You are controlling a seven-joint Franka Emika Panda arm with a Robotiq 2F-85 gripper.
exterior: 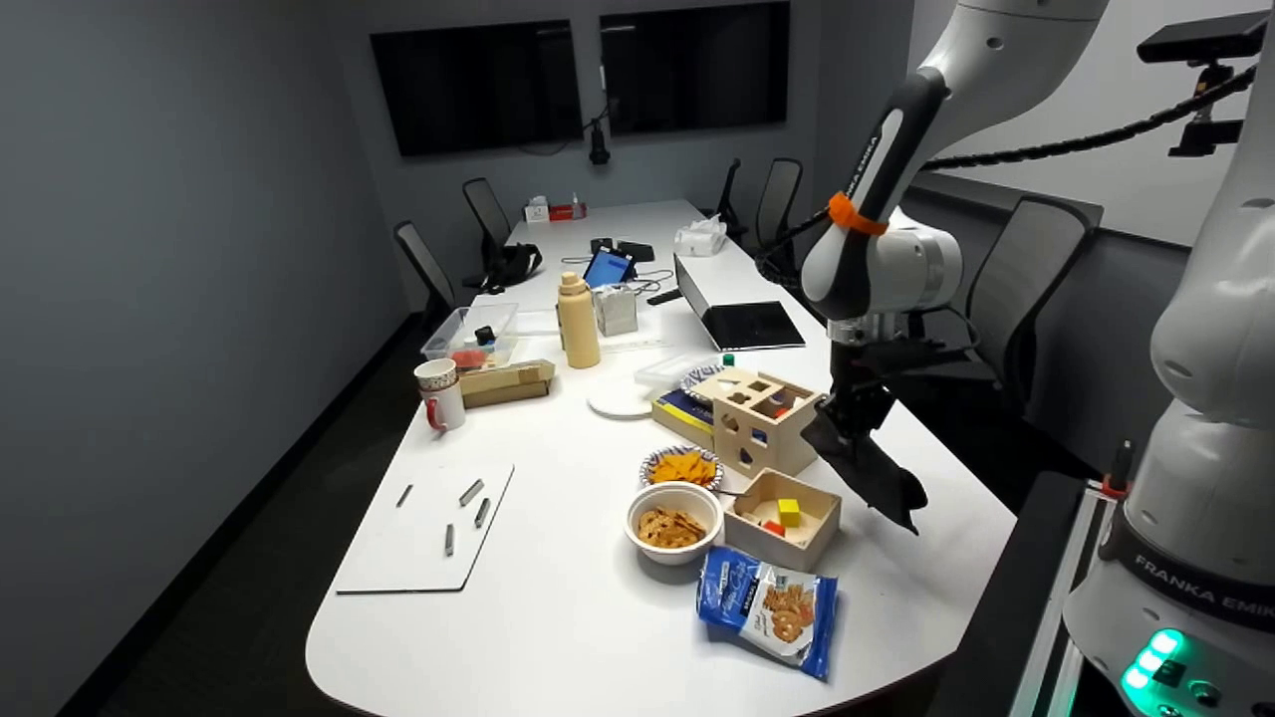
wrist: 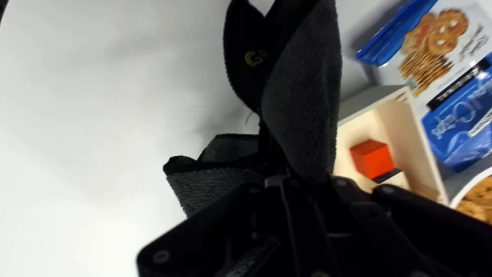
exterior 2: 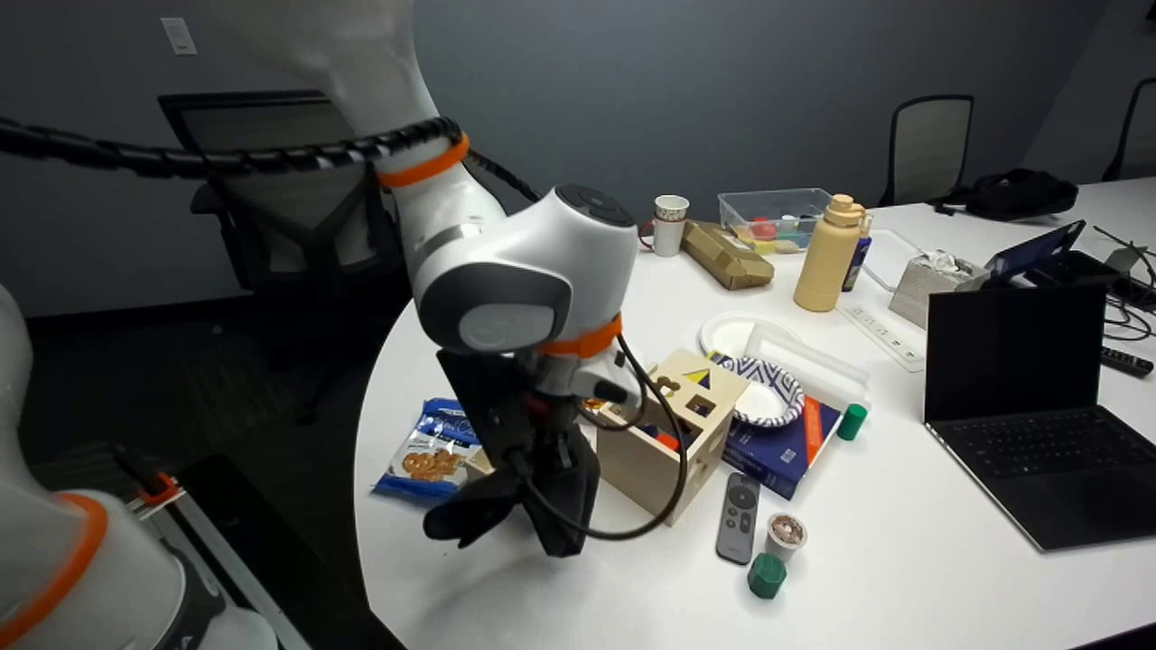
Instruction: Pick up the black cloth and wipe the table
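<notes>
One black cloth (wrist: 303, 100), clenched in the gripper (wrist: 300, 184). Wrist view: main fold's long axis near-vertical, from the gripper at bottom center to the frame's top edge; shorter flap points left. In an exterior view: cloth (exterior: 872, 478) right of center, long axis slanting upper left to lower right, tip aimed lower right over the worktop (exterior: 568, 617). Can't tell if that tip touches it. Wooden shape sorter (exterior: 767, 428) and open wooden box (exterior: 757, 543) sit left of the cloth there, blue pretzel-crisps bag (exterior: 767, 607) lower left. In an exterior view: cloth (exterior 2: 483, 506) left of center, lower half of frame, draped as two lobes, pointing lower left and down.
</notes>
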